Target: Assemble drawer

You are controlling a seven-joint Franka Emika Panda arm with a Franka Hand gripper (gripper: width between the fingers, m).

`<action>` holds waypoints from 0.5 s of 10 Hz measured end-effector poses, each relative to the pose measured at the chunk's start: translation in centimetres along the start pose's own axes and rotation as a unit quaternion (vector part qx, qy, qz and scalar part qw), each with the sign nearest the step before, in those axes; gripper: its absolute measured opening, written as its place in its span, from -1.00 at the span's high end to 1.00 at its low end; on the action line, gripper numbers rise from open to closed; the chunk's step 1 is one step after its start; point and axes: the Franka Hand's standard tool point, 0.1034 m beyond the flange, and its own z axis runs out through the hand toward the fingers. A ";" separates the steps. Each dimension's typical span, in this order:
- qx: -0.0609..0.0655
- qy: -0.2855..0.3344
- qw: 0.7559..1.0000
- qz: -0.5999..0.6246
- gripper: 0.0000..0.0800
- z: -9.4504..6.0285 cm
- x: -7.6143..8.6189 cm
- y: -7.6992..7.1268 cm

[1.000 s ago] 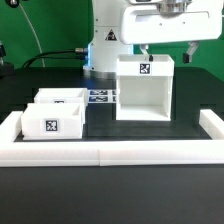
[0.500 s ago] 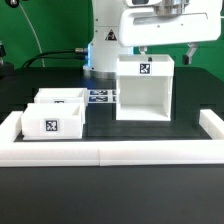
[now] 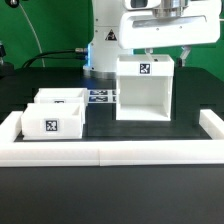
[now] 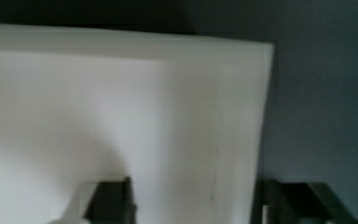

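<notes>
The drawer's housing point(image 3: 146, 92) stood upright on the black tabletop point(image 3: 192, 108), its open front toward the camera and a square tag on its top band. Directly at twelve o'clock above it hung the end effector point(image 3: 167, 53), partly closed and holding nothing. In the wrist view its dark fingers point(image 4: 108, 200) sat to either side of the housing's pale top edge, probably lined up to straddle one side wall for a grasp. Whether either finger touched the plastic could not be told.

At nine o'clock from the housing, well apart from it, the two trays waited open-topped: the front tray point(image 3: 52, 124) showing its tag, the rear tray point(image 3: 62, 97) just behind it. Neither was in the housing yet. The marker board point(image 3: 102, 97) lay flat between trays and housing.

A low white rail point(image 3: 110, 153) edged the tabletop at six o'clock, likely to keep parts from sliding off. Behind, the arm's white base point(image 3: 104, 45) rose against a plain wall, with a dark cable point(image 3: 55, 57) trailing toward ten o'clock.
</notes>
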 end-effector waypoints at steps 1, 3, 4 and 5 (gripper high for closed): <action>0.000 0.000 1.000 0.000 0.37 0.0 0.0 0.0; 0.000 0.001 1.000 0.000 0.91 -0.1 0.1 0.0; 0.000 0.001 1.000 0.000 0.91 -0.1 0.1 0.0; 0.000 0.001 1.000 0.000 0.91 -0.1 0.1 0.0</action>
